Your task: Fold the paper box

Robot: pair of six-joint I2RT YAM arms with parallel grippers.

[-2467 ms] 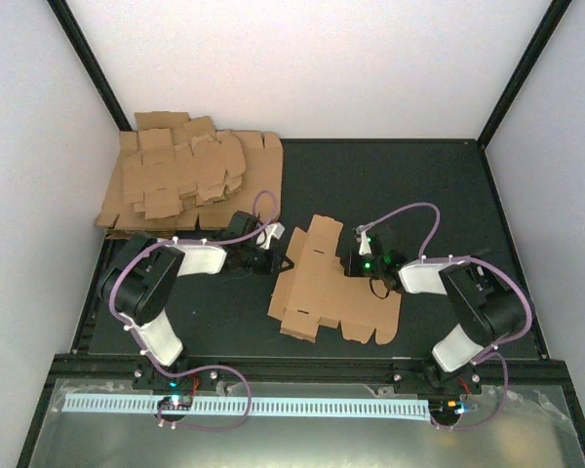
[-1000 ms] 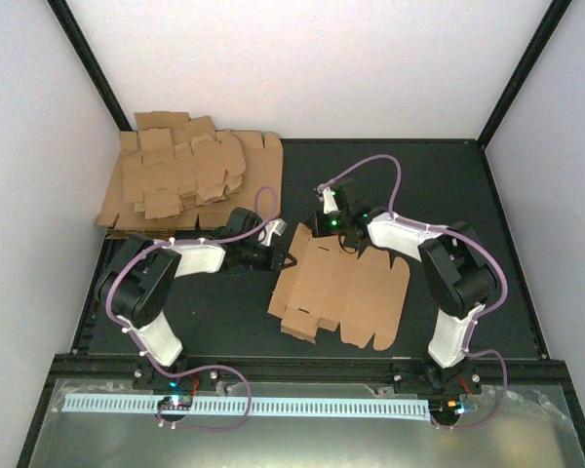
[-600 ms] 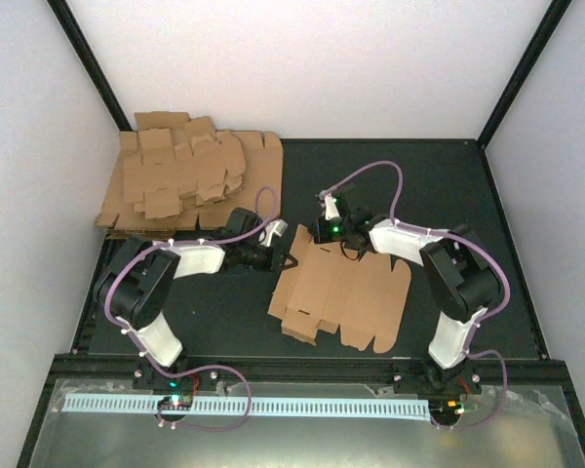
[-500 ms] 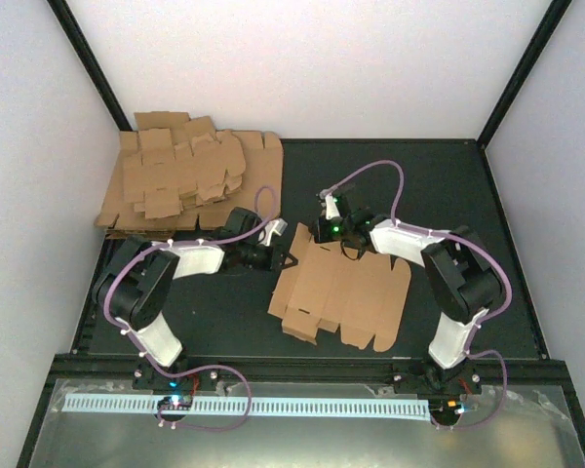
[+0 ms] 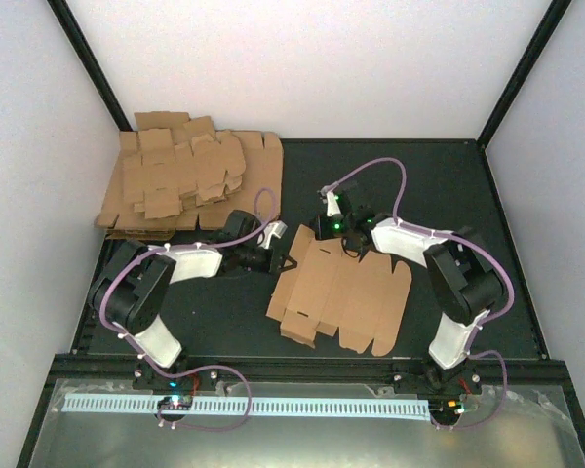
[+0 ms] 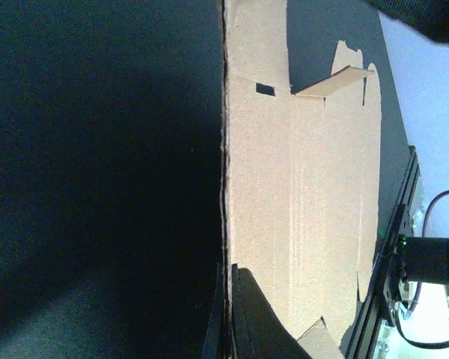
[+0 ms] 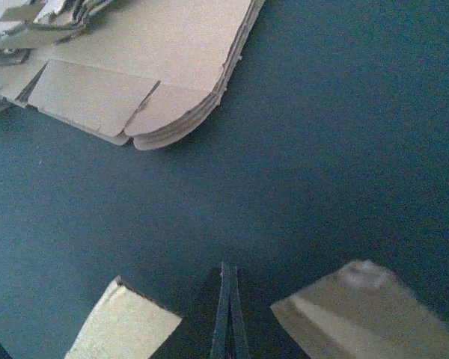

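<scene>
No writing, label, brand or number can be read anywhere, not even on the plain brown cardboard paper box (image 5: pixel 343 292).

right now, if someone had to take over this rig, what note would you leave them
Left gripper: shut, seemingly pinching the left edge of the paper box.
Right gripper: shut, holding nothing, its tip low over the gap between two tabs on the box's far edge.
Paper box: a flat sheet on the table, between the arms. The pile of spare sheets sits at the far left.
Done: one sheet laid out apart from the pile; one small flap tilts up.
Left: all the folding. No walls are up yet.
</scene>
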